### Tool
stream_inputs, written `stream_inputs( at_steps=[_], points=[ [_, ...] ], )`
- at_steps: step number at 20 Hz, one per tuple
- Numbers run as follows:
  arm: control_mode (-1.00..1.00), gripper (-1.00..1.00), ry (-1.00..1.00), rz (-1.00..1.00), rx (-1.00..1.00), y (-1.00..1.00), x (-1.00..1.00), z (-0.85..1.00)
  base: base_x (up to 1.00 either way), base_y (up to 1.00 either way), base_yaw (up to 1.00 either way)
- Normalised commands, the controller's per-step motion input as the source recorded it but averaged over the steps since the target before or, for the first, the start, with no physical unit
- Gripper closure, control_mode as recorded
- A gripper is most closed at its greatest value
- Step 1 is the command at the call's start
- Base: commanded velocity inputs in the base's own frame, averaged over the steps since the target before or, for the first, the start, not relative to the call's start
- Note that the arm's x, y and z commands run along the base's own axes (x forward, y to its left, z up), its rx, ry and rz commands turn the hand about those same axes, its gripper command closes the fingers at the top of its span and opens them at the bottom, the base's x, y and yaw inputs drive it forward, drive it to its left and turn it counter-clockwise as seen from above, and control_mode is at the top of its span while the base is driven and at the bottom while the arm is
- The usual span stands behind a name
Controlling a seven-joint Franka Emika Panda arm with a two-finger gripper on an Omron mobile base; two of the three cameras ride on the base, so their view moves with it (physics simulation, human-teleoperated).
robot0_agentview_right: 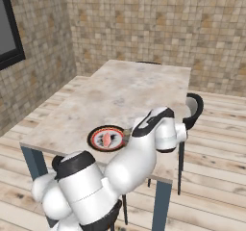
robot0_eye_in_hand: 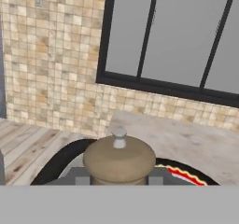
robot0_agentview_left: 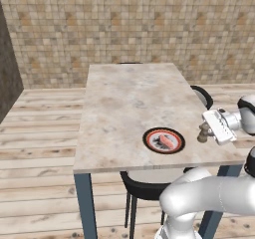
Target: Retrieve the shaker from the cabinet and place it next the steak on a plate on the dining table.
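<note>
Shaker point(robot0_eye_in_hand: 119, 158) clamped in closed fingers point(robot0_agentview_left: 208, 132), over tabletop point(robot0_agentview_left: 124, 108), at 3 o'clock of plate point(robot0_agentview_left: 164, 140) with steak point(robot0_agentview_left: 167, 142); release left.

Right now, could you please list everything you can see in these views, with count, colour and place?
Long beige marble-topped dining table: one, blue-grey legs, centre of the room.
Round plate with black rim and orange-red ring: one, on the table near the middle of its front edge.
Small reddish-pink steak: one, lying on the plate.
Small tan-brown wooden shaker: one, to the right of the plate, between the end effector's fingers.
Black chairs: at least two, at the table's right side and front edge.
Dark-framed window: one, in the tiled wall.
White robot arm: one; end effector shut on the shaker.
</note>
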Motion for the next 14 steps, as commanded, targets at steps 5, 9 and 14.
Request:
stream_inputs(
  at_steps=[5, 9, 14],
  points=[
    [-1.0, 1.0, 0.0, 0.07, 0.07, -0.11, 0.22, -0.08, 0.0, 0.0, 0.0],
    [-1.0, 1.0, 0.0, 0.09, 0.07, 0.0, 0.21, -0.11, 0.0, 0.0, 0.0],
    [-1.0, 1.0, 0.0, 0.05, 0.03, 0.0, 0.19, -0.28, 0.0, 0.0, 0.0]
  ],
)
